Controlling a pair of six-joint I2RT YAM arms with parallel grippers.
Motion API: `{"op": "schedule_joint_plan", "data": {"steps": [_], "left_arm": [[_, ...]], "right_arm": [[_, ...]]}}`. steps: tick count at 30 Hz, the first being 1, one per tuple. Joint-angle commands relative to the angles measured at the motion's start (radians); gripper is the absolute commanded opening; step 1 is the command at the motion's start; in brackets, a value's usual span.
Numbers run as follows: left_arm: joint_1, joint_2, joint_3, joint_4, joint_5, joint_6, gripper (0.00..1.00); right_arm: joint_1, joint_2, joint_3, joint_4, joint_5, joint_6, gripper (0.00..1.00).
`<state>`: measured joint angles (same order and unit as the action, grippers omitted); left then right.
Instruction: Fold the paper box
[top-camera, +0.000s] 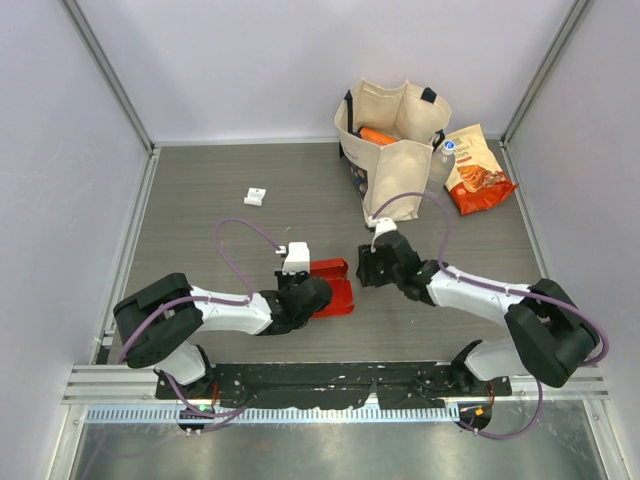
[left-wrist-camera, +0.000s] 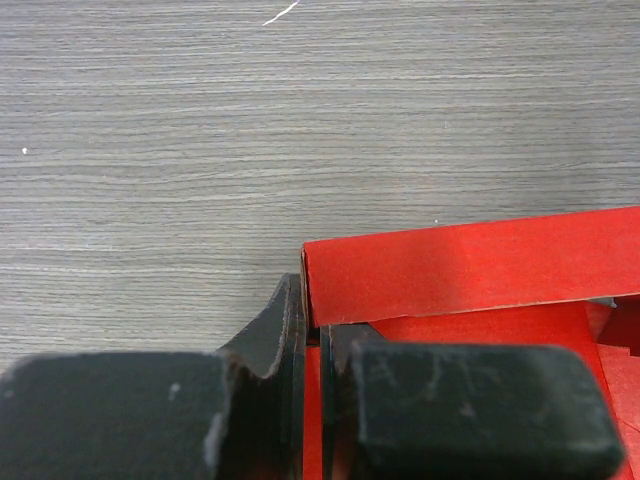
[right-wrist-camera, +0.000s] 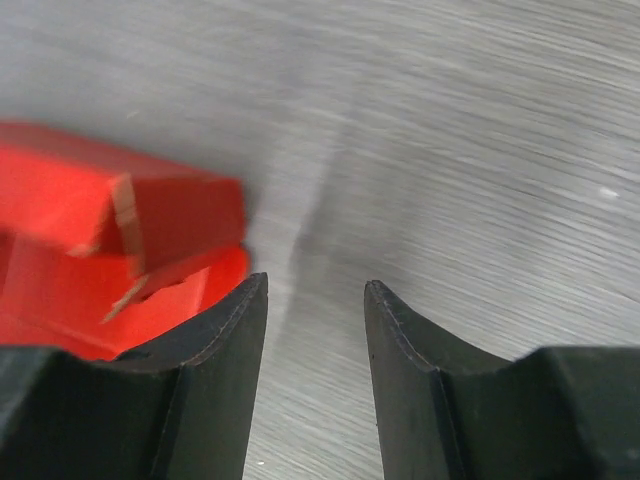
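Observation:
The paper box (top-camera: 336, 288) is bright red card, partly folded, lying in the middle of the table between the two arms. My left gripper (top-camera: 318, 293) is shut on one of its thin upright walls; in the left wrist view the red card (left-wrist-camera: 470, 268) passes between the closed fingers (left-wrist-camera: 280, 330) of the left gripper (left-wrist-camera: 312, 322). My right gripper (top-camera: 366, 268) stands open just right of the box, holding nothing. In the right wrist view the box (right-wrist-camera: 110, 235) lies to the left of the right gripper (right-wrist-camera: 315, 300), with bare table between the fingers.
A beige cloth tote bag (top-camera: 392, 150) stands at the back with an orange item (top-camera: 377, 136) inside. An orange-red snack bag (top-camera: 477, 170) lies to its right. A small white piece (top-camera: 255, 196) sits at the back left. Walls enclose the table.

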<state>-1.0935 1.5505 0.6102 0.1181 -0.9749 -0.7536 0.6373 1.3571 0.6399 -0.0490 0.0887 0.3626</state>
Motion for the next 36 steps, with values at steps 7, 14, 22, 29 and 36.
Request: {"op": "schedule_joint_plan", "data": {"steps": [7,14,22,29,36], "left_arm": [[-0.005,-0.024,-0.018,0.015,-0.021,0.002,0.0],[-0.005,-0.027,-0.02,0.026,-0.022,0.017,0.0],[-0.005,-0.032,-0.03,0.026,-0.021,0.017,0.0],[-0.005,-0.035,-0.032,0.026,-0.021,0.025,0.0],[-0.005,-0.033,-0.03,0.029,-0.019,0.023,0.0]], "right_arm": [[0.113,0.045,-0.108,0.523,-0.06,-0.261,0.49],[0.139,0.073,-0.169,0.716,-0.07,-0.336,0.43],[0.171,0.174,-0.167,0.872,-0.037,-0.356,0.37],[0.234,0.25,-0.186,1.023,0.132,-0.384,0.26],[0.259,0.295,-0.186,1.123,0.23,-0.372,0.14]]}}
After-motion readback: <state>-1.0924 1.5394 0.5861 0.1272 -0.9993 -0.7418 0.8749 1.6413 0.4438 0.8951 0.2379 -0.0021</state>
